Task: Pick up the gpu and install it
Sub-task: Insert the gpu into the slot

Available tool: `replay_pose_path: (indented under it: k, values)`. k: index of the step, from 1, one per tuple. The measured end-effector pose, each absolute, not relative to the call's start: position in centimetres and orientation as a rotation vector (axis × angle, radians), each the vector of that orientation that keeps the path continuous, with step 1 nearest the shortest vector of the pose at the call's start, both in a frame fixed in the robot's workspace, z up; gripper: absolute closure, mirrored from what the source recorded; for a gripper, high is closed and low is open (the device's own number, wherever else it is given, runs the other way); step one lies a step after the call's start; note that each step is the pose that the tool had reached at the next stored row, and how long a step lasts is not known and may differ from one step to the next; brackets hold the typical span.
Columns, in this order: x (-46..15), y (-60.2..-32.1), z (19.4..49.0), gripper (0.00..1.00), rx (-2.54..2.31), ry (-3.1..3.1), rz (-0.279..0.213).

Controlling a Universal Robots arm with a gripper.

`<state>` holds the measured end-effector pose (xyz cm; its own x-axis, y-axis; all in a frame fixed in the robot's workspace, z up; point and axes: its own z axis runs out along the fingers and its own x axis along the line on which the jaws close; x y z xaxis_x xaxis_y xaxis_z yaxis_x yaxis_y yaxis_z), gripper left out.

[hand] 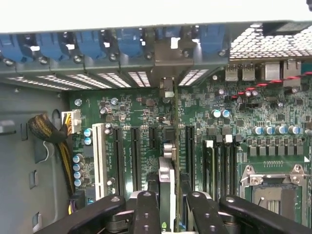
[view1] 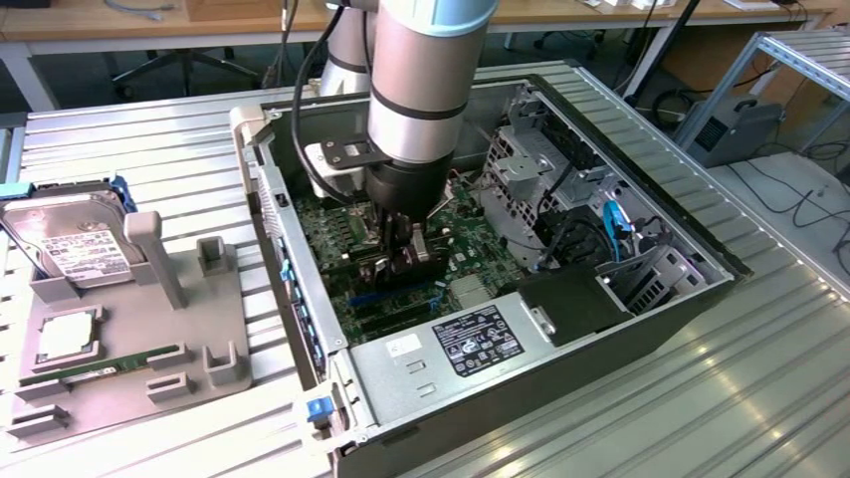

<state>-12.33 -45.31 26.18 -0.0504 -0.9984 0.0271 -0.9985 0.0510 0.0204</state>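
Fingers: my black gripper [hand: 168, 214] fingers [hand: 146, 214] are half shut, one on each side of the thin flat card [hand: 165, 195], the gpu, and they hold it.
Card: it stands on edge, its silver metal bracket [hand: 165, 105] up against the back wall of the case.
Board: the green board [hand: 204, 141] with long black slots [hand: 118, 156] lies under the card.
Case: my arm [view1: 418, 100] reaches down into the open grey computer case [view1: 584, 339].
Tray: a silver hard drive [view1: 74, 249] and a green stick [view1: 100, 363] sit on the grey tray [view1: 199, 349] at the exterior view's left.

Heads up, nothing you can really read here, white label on the hard drive [view1: 76, 254] just tiny print, black sticker on the power supply [view1: 473, 341] same deal, motherboard [hand: 146, 109] silkscreen unreadable
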Motion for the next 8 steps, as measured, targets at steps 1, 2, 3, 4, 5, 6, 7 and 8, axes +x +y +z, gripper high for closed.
replay_pose_path:
  k: [1, 2, 3, 4, 5, 6, 7, 8]
  values:
    - [-12.33, -45.31, 26.18, 0.73, 2.134, -2.259, 0.006]
    - [-12.33, -45.31, 26.18, 0.73, 2.134, -2.259, 0.006]
    - [-12.33, -45.31, 26.18, 0.73, 2.134, -2.259, 0.006]
    - [-12.33, -45.31, 26.18, 0.73, 2.134, -2.259, 0.006]
    - [-12.33, -45.31, 26.17, 0.73, 2.134, -2.26, 0.006]
    - [-12.33, -45.31, 26.16, 0.73, 2.134, -2.259, 0.006]
    - [-12.33, -45.31, 26.13, 0.73, 2.134, -2.26, 0.006]
    - [-12.33, -45.31, 26.12, 0.73, 2.134, -2.259, 0.006]
